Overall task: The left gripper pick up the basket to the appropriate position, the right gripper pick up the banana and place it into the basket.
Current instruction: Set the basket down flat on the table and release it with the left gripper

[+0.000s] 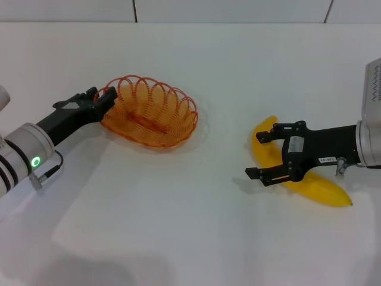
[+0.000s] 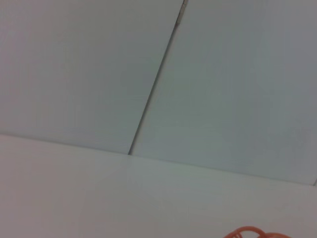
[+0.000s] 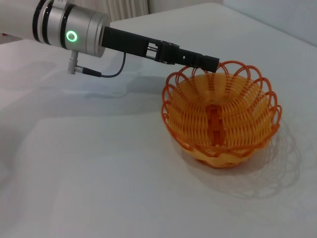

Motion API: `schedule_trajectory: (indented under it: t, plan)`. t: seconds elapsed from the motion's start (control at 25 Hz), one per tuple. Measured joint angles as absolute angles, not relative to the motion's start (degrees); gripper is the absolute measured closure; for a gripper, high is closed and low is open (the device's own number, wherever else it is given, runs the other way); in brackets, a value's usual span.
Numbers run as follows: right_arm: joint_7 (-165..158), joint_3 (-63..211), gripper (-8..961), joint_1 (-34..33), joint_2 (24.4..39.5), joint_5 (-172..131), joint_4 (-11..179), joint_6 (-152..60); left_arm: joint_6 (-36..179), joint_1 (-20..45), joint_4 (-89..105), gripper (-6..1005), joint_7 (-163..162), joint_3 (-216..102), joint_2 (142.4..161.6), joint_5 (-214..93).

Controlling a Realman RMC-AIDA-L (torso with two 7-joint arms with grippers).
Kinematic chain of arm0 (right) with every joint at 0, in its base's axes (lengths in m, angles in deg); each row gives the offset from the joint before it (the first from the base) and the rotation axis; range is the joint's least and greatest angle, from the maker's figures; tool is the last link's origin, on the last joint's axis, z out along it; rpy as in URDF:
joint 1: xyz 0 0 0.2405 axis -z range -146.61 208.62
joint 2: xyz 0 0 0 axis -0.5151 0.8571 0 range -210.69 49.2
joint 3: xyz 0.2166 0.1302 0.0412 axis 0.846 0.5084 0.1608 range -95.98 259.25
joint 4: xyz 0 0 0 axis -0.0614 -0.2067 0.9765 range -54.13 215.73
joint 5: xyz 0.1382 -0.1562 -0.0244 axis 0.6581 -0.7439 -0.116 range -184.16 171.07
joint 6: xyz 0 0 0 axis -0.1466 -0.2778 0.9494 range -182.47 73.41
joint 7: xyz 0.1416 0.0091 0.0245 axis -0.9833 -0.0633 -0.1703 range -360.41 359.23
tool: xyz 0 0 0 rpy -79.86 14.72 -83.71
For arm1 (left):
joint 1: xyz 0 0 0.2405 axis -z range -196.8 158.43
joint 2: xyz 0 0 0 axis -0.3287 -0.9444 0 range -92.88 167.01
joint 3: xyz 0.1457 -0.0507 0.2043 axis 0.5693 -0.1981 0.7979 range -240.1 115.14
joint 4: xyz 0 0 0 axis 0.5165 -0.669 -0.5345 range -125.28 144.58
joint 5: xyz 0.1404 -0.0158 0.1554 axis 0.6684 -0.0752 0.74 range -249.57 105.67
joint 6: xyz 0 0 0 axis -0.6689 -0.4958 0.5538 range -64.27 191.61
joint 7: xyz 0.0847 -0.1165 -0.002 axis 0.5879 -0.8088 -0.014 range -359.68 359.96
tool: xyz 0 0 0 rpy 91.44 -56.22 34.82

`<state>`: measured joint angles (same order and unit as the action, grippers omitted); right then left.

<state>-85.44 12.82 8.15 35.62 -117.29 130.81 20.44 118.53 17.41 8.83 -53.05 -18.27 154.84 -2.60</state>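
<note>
The orange wire basket [image 1: 152,113] is left of centre. My left gripper [image 1: 102,99] is partly open at the basket's left rim. The right wrist view shows its fingertips [image 3: 205,62] at the rim of the basket [image 3: 223,116]. A sliver of the rim shows in the left wrist view [image 2: 252,232]. I cannot tell whether the basket is raised off the table. The yellow banana [image 1: 321,189] lies on the table at the right. My right gripper [image 1: 255,155] is open, both fingers reaching across the banana's far half, low over it.
The white table [image 1: 196,226] runs to a pale wall with panel seams [image 1: 134,11] at the back. A thin grey cable [image 3: 106,74] hangs from the left arm's cuff. Bare tabletop lies between basket and banana.
</note>
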Motion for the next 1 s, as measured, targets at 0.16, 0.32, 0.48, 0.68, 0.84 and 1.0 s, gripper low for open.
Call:
schedule_trajectory:
  t: [0.16,0.32,0.48,0.68,0.84,1.0]
  plan:
    - [-85.3,12.8,59,8.2,35.62,-117.3,130.8,20.4,119.7,16.7,8.4,641,-52.5,-18.4,154.77,-3.2]
    - [-85.3,12.8,60,8.2,35.62,-117.3,130.8,20.4,120.0,16.3,8.4,517,-52.3,-18.5,154.58,-4.0]
    - [-85.3,12.8,60,8.2,35.61,-117.3,130.8,20.4,120.0,16.1,8.3,459,-52.3,-18.5,154.57,-4.0]
    - [-85.2,12.8,60,8.2,35.68,-117.3,130.8,20.4,119.9,16.1,8.3,459,-52.3,-18.4,154.61,-4.0]
    - [-85.1,12.8,59,8.2,35.70,-117.3,130.8,20.4,119.7,16.4,8.3,460,-52.5,-18.3,154.46,-4.0]
    - [-85.4,12.7,60,8.2,35.71,-117.9,130.8,20.4,118.6,16.7,5.9,460,-56.2,-15.9,154.11,-1.7]
